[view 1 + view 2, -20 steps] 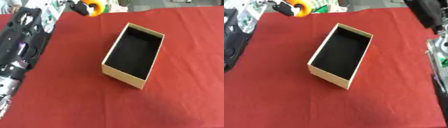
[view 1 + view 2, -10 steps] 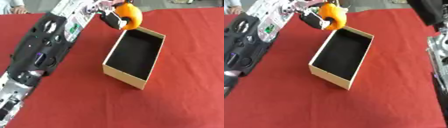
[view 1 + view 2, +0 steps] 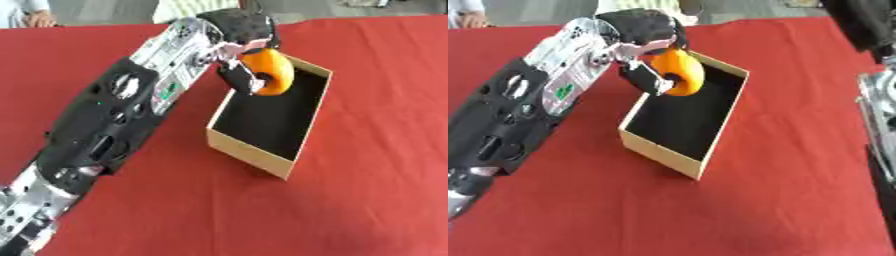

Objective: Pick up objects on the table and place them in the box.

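- Since half a second ago the left hand (image 3: 238,35) has carried the orange thing (image 3: 267,72) from beside the box's far corner to over the box's (image 3: 249,148) far end; a second ago it was still at the table's far edge.
- The left hand is curled round the orange thing, dark fingers wrapping its near side; the thing is rounded, with a dark spot on its face.
- The orange thing hangs above the black inside of the box, near the far left wall, not resting on the floor of it as far as one can tell.
- The box is tan outside, long and open-topped, lying askew on the red cloth (image 3: 367,175).
- The left arm (image 3: 122,120) stretches from the lower left corner up to the box.
- The right arm (image 3: 878,125) shows only as metal and black parts at the right edge of the right eye view; part of its dark hand is in sight at the top right.
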You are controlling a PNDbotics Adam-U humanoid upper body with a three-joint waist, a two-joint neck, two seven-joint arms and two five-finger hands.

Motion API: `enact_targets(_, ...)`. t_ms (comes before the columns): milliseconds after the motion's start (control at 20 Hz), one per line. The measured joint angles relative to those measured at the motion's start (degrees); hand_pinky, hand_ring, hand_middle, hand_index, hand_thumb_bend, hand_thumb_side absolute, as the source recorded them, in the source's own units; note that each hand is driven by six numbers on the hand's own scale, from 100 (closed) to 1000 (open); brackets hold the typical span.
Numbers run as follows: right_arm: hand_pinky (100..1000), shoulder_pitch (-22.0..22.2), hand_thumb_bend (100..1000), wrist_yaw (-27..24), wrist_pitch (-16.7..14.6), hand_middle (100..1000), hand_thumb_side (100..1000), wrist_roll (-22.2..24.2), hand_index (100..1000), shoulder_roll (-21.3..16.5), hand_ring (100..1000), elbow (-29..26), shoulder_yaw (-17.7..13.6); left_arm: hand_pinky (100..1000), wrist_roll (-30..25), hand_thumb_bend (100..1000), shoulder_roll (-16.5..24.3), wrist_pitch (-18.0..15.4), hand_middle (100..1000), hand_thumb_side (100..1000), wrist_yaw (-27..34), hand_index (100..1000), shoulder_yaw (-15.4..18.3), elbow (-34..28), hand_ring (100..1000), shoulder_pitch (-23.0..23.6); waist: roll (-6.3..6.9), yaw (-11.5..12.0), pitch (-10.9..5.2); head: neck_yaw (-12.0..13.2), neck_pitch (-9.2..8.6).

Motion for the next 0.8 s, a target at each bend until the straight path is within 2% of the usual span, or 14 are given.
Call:
enact_targets(400, 931, 0.5, 100, 0.0, 0.0, 750, 756, -0.2, 919, 0.0, 801, 0.0, -0.1, 289, 0.9, 100, -3.2, -1.7, 629, 278, -2.5, 712, -1.4, 1.9, 588, 0.6, 0.12, -0.4, 0.00, 0.2, 0.00)
enact_targets(650, 931, 0.6, 100, -0.2, -0.1, 750, 755, -0.4, 920, 0.0, 801, 0.0, -0.1, 327, 0.7, 100, -4.6, -3.4, 654, 170, -3.2, 726, -2.4, 2.8, 617, 0.6, 0.22, -0.7, 0.00, 0.2, 0.00)
enact_targets(700, 931, 0.6, 100, -0.3, -0.1, 750, 754, -0.4, 920, 0.0, 801, 0.0, -0.1, 344, 0.4, 100, -4.7, -3.7, 664, 192, -3.2, 731, -2.4, 3.1, 630, 0.7, 0.28, -0.7, 0.00, 0.2, 0.00)
enact_targets(750, 931, 0.7, 100, -0.3, -0.1, 750, 754, -0.4, 920, 0.0, 801, 0.0, -0.1, 367, 0.1, 142, -4.8, -3.9, 695, 253, -3.3, 748, -2.6, 3.4, 659, 0.8, 0.34, -0.7, 0.00, 0.2, 0.00)
enact_targets(800, 931, 0.8, 100, -0.3, -0.1, 750, 754, -0.4, 920, 0.0, 801, 0.0, -0.1, 380, -0.3, 225, -4.9, -4.2, 714, 300, -3.5, 758, -2.7, 3.7, 681, 0.9, 0.41, -0.7, 0.00, 0.2, 0.00)
